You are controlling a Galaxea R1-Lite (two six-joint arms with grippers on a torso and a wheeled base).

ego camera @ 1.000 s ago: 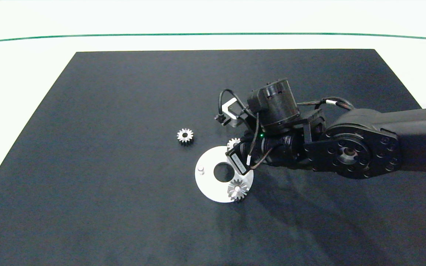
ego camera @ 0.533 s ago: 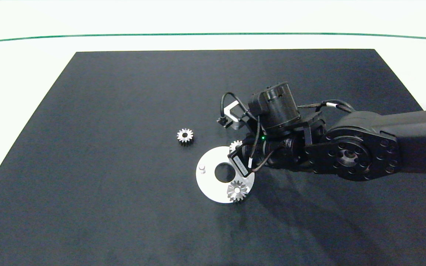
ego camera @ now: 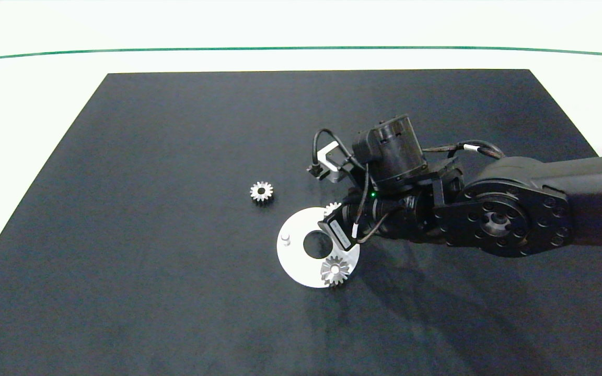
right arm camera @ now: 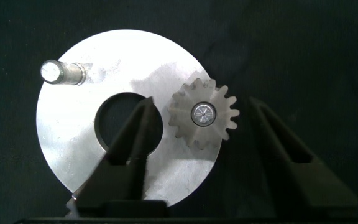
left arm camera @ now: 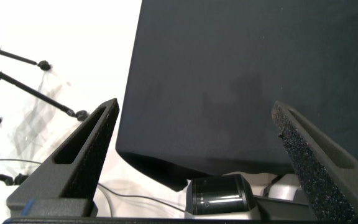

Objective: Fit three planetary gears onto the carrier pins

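The white disc [ego camera: 301, 266] [right arm camera: 73, 143] lies on the black mat. One planetary gear [ego camera: 336, 270] sits on its near carrier pin. A second gear [ego camera: 331, 208] [right arm camera: 204, 115] rests on the far pin, whose tip shows in the bore. A third gear [ego camera: 262, 191] lies loose on the mat to the left. One carrier pin [ego camera: 285, 239] [right arm camera: 58, 71] stands bare. My right gripper [right arm camera: 201, 104] hovers over the far gear, open, its fingers [right arm camera: 135, 140] on either side without touching it. My left gripper [left arm camera: 194, 106] is open and empty, off the mat and absent from the head view.
The right arm [ego camera: 494, 219] reaches in from the right over the black mat [ego camera: 175, 130], which covers a table above a white floor. The left wrist view shows the mat's edge [left arm camera: 166, 168] and cables beside it.
The far gear has shifted slightly down toward the disc's rim. The right wrist moved a little with it. The loose gear and the near gear stayed put.
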